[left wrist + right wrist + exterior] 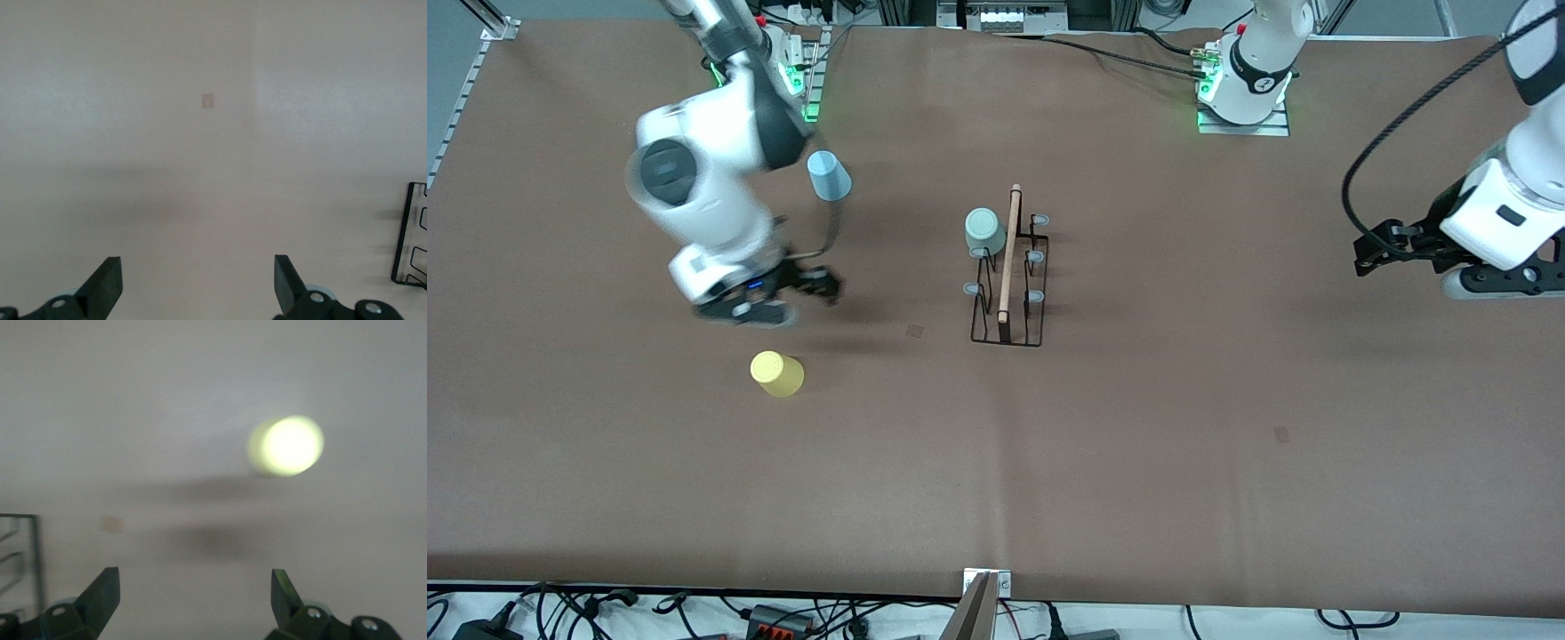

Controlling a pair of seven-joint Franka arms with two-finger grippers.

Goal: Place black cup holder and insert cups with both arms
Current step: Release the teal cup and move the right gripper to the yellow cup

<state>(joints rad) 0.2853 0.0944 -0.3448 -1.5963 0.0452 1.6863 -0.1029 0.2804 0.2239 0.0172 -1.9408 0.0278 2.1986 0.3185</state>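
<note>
Yellow cup (285, 446) under spread right gripper (193, 600); left gripper (198, 283) spread too, waiting.

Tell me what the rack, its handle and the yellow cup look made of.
Black cup holder: thin, dark bent wire, probably coated metal. Its rod handle: pale, matte, likely wood. Yellow cup: smooth, uniformly coloured, apparently plastic.

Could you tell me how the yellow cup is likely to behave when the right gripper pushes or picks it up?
The yellow cup looks small and thin-walled, so it is probably light and would slide or tip on the table under a nudge. Its tapered, smooth sides may slip in the jaws of the right gripper, open above it. On its side it would likely roll in a curve.
</note>
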